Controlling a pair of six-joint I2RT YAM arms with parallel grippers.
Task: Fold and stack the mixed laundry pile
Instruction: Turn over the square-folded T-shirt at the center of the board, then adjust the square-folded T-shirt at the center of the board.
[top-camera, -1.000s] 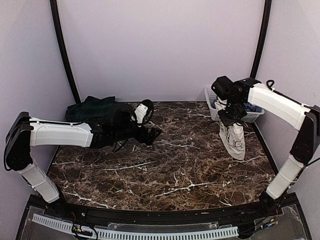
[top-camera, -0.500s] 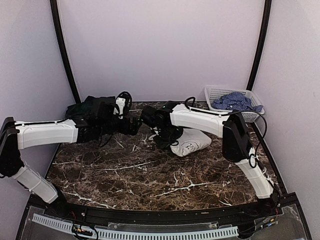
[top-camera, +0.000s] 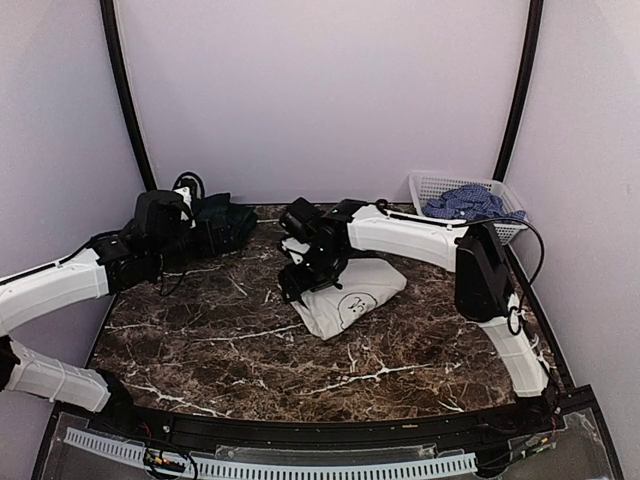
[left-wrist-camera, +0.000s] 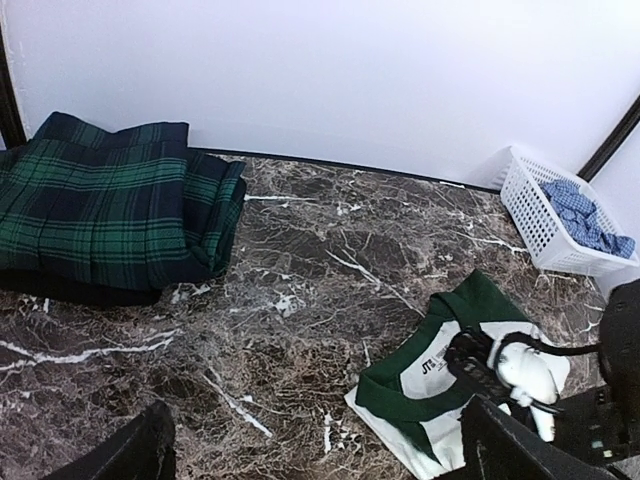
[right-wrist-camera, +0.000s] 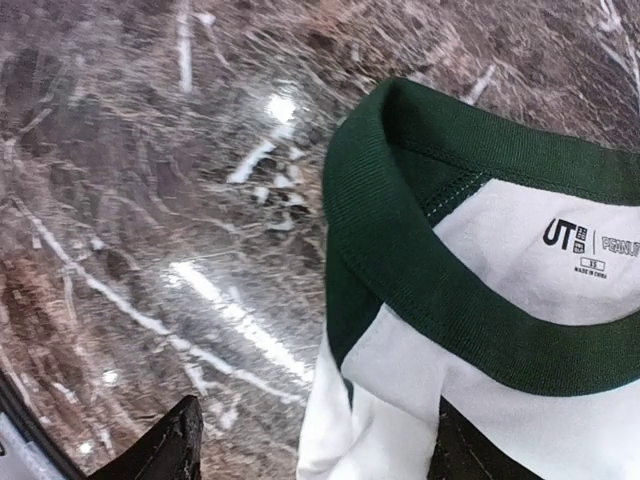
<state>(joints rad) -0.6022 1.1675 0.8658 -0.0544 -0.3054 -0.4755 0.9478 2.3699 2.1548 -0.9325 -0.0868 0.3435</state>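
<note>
A white T-shirt with a dark green collar (top-camera: 352, 292) (right-wrist-camera: 480, 330) (left-wrist-camera: 420, 380) lies flat in the middle of the marble table. My right gripper (top-camera: 295, 283) (right-wrist-camera: 315, 462) hovers over its collar end, jaws apart, with the shirt's white edge lying loose between the fingers (right-wrist-camera: 165, 450). A folded dark green plaid garment (top-camera: 222, 222) (left-wrist-camera: 100, 200) rests at the back left. My left gripper (top-camera: 172, 222) (left-wrist-camera: 320, 468) is close beside it, open and empty. A blue-and-white check shirt (top-camera: 468, 202) (left-wrist-camera: 592, 218) is bunched in the basket.
The white lattice basket (top-camera: 428, 188) (left-wrist-camera: 530, 215) stands at the back right corner against the wall. Black frame posts (top-camera: 125, 100) rise at both back corners. Bare marble (top-camera: 330, 370) spreads in front of the T-shirt.
The right arm carried the white T-shirt from beside the basket to the table's middle, laid it down and opened. The left arm drew back to the left, beside the plaid garment.
</note>
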